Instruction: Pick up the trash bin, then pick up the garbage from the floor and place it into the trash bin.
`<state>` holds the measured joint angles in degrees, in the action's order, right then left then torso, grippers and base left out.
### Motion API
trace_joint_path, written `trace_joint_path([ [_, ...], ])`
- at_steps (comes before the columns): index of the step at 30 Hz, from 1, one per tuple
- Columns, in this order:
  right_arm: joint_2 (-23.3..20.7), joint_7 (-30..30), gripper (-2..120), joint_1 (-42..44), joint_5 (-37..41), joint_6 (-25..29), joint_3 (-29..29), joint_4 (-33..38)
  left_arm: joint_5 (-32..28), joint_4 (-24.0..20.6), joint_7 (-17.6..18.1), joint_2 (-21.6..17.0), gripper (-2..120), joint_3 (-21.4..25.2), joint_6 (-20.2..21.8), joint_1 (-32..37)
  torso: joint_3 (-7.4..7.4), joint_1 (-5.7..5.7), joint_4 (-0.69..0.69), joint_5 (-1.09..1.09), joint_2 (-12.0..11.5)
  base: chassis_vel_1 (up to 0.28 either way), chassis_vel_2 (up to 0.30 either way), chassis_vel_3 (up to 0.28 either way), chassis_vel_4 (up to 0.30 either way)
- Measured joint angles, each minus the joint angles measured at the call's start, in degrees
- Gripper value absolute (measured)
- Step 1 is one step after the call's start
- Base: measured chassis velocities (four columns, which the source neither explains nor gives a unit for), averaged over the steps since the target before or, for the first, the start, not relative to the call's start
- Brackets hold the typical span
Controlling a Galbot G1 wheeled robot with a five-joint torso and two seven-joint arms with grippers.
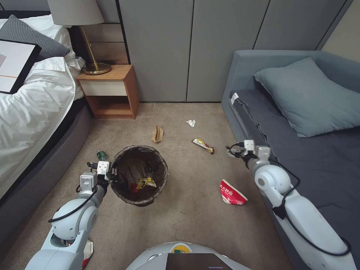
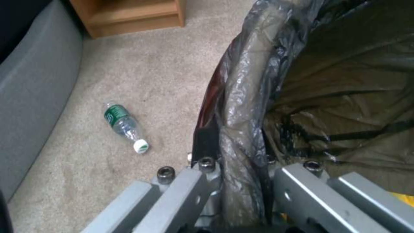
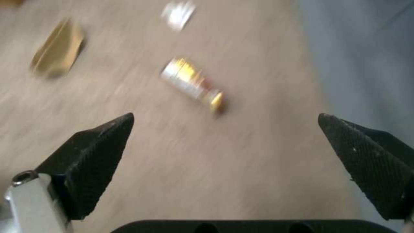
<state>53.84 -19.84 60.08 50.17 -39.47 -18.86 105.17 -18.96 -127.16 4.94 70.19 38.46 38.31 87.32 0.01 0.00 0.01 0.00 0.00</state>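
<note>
we are holding the trash bin (image 1: 139,174) with our left claw (image 1: 112,175), which is clenched on the bag-lined rim at the bin's left side; in the left wrist view the metal fingers (image 2: 181,194) are straddling the rim (image 2: 241,136), one outside and one inside. the bin is sitting upright between our arms, over the carpeted floor (image 1: 187,210), and a yellow wrapper (image 1: 145,182) is lying at its bottom.

our right claw (image 1: 229,150) is hovering above the floor beside the grey sofa (image 1: 318,157), released, with its black fingertips (image 3: 95,152) spread wide and nothing between them. below it in the right wrist view we are seeing the snack-bar wrapper (image 3: 192,84), the brown paper bag (image 3: 58,51) and the white tissue (image 3: 178,14), all blurred.

on the floor, the snack-bar wrapper (image 1: 203,145) is lying between the bin and the right claw, the brown paper bag (image 1: 157,134) just beyond the bin, the white tissue (image 1: 191,122) farther off. the red-and-white packet (image 1: 230,193) is lying near the right arm. the small green-labelled bottle (image 2: 125,126) is lying on its side between the bin and the bed (image 1: 33,112).
</note>
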Motion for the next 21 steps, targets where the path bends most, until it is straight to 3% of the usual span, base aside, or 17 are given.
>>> trace_joint_path([
  [2, 0.1, 1.34, 100, -2.55, 3.02, -2.73, 3.16, -3.9, 0.14, 0.1, 0.0, 0.17, 0, -0.12, -0.01, -0.06, 0.0, 0.0, 0.0, 0.01, 0.0, 0.0, 0.0, 0.0, 0.0],
  [9, 2.21, 3.94, 100, -5.98, 2.72, -3.43, 7.8, -12.96, 0.24, 0.1, 0.1, -0.07, 0, -0.35, 0.13, -0.11, 0.0, 0.0, -0.01, 0.0, 0.0, 0.0, 0.0, 0.0, 0.0],
  [12, 4.42, 4.93, 100, -6.36, -1.63, -3.32, 8.98, -18.85, 0.21, 0.0, 0.23, -0.24, 0, -0.36, 0.34, -0.1, 0.0, 0.0, -0.01, 0.0, 0.0, 0.0, 0.0, 0.0, 0.0],
  [21, 7.46, 5.88, 100, -3.99, -9.46, -3.0, 8.98, -24.18, 0.19, 0.1, 0.22, -0.49, 0, -0.41, 0.42, -0.1, -0.01, 0.0, -0.01, 0.01, 0.0, 0.0, 0.0, 0.0, 0.0],
])
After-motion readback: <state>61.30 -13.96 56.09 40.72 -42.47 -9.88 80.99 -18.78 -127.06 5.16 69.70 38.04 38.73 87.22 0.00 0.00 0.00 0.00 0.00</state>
